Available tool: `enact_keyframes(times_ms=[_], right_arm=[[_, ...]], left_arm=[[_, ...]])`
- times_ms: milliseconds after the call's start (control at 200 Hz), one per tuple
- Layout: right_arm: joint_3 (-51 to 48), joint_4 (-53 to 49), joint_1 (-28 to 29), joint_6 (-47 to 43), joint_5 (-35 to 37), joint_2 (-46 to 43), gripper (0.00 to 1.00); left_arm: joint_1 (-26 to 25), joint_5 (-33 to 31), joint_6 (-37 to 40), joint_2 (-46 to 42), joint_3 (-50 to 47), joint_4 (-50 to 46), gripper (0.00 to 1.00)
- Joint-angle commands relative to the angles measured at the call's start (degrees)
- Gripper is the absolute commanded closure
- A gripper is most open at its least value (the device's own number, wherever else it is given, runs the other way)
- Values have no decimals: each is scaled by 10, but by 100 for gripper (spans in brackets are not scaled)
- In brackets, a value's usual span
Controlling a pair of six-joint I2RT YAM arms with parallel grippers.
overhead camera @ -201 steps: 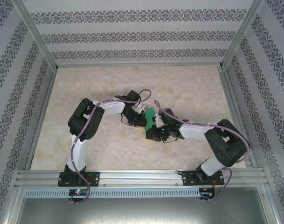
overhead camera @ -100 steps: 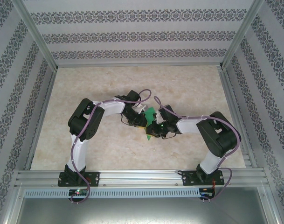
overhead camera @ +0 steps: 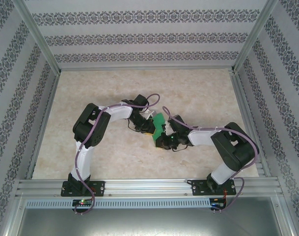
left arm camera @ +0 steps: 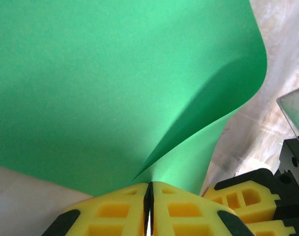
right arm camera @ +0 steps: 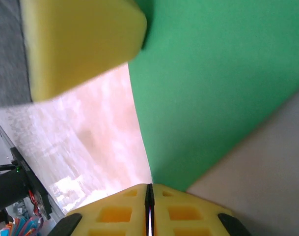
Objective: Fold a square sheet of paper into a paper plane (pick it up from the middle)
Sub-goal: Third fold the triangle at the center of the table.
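The square sheet of paper (overhead camera: 159, 123), pinched from one side.
My left gripper (left arm camera: 149, 189) has jaws pressed together on its edge and my right gripper only touches it with closed jaws (the green curls between them), near the middle of the table (overhead camera: 198, 93).

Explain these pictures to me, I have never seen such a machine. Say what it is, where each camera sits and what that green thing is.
This is a robot: two arms bolted at the near edge of a table. The wide picture looks down from above and behind them, left arm on the left, right arm on the right. The other two pictures come from a small camera on each wrist, looking out along its yellow fingers. The green thing is one sheet of paper. The left gripper is pinched shut on it, the right gripper is closed without holding it, and it bends between them over the middle of the table.
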Motion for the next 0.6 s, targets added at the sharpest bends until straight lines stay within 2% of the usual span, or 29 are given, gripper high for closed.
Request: enact_keyframes(times_ms=[0, 160, 345, 595], right_arm=[[-13, -24, 1, 0, -2, -31, 89], [-5, 22, -56, 18, -8, -45, 89], [18, 83, -96, 55, -5, 4, 90], [48, 107, -111, 51, -14, 69, 90]], left_arm=[[2, -105, 20, 53, -15, -24, 86], [0, -101, 25, 50, -14, -25, 85], [0, -105, 25, 44, -17, -23, 85], [0, -105, 24, 43, -15, -23, 86]])
